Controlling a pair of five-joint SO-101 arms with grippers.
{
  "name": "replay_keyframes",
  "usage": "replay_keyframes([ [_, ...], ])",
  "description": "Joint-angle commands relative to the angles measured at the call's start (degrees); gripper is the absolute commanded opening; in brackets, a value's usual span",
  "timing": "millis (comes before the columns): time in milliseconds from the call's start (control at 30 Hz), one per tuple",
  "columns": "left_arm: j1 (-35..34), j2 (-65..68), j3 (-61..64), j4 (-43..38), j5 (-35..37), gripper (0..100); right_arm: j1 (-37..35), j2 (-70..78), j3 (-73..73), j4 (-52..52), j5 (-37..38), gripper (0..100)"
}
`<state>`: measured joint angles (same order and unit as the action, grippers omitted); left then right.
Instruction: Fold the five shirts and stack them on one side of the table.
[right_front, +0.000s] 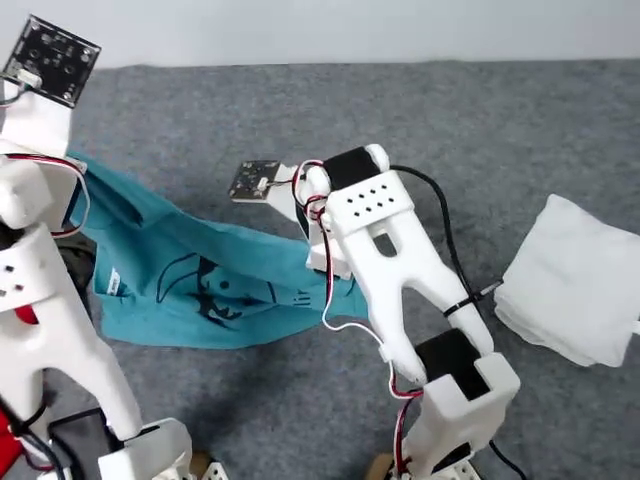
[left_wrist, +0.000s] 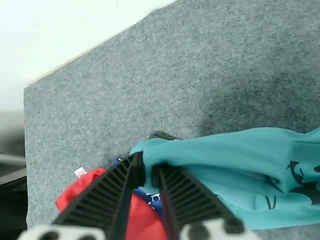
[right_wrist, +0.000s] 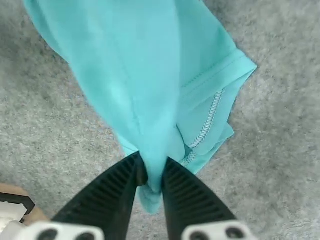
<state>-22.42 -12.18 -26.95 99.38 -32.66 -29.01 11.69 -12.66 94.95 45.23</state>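
Your left pincer (left_wrist: 148, 169) is clenched on a bunched corner of the teal shirt (right_front: 200, 280), and your right pincer (right_wrist: 152, 167) grips another part of its edge, near a stitched hem. The thin cloth is pinched between ribbed black fingers (right_wrist: 122, 185). From above, the shirt spans the space between your two arms. It is a soft, creased band with a dark printed drawing on it, high at the left arm's end and sagging in the middle above its own shadow. Whether the lower hem touches the surface (right_front: 450, 110) cannot be told. The surface is grey felt with a coarse, speckled nap. Its far edge runs straight below a pale wall, and bare felt lies between the shirt and that edge. More bare felt separates the right arm from the white stack (right_front: 575, 280), a thick, squarish fold of cloth lying well apart near the right-hand edge. Under your left pincer lies a crumpled red shirt (left_wrist: 75, 195) with a patch of blue cloth (left_wrist: 151, 198) against it, close to the left corner of the felt.
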Motion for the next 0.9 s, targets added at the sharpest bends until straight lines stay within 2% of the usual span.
replay_keyframes([
  [0, 0.53, -0.79, 0.13, 1.14, -0.62, 0, -0.04, -2.07, -1.58, -0.57, 0.70, 7.1],
  [267, 0.44, -0.79, 1.80, 1.14, -0.62, 0, -0.22, 0.84, -2.11, -2.15, 0.35, 6.2],
  [400, 0.44, -0.79, 1.98, 1.14, -0.62, 0, -0.22, 1.27, -6.33, -2.33, -3.25, 8.1],
  [533, 0.53, -0.70, 1.98, 1.05, -0.62, 0, -1.01, 1.45, -7.30, -2.07, -0.70, 6.9],
  [667, 0.53, -0.70, 1.98, 1.05, -0.62, 0, -1.89, 1.01, -7.38, -2.24, -1.67, 9.7],
  [867, 0.53, -0.35, 1.98, 1.05, -0.62, 0, -3.21, 1.19, -7.38, -2.33, 2.90, 2.1],
])
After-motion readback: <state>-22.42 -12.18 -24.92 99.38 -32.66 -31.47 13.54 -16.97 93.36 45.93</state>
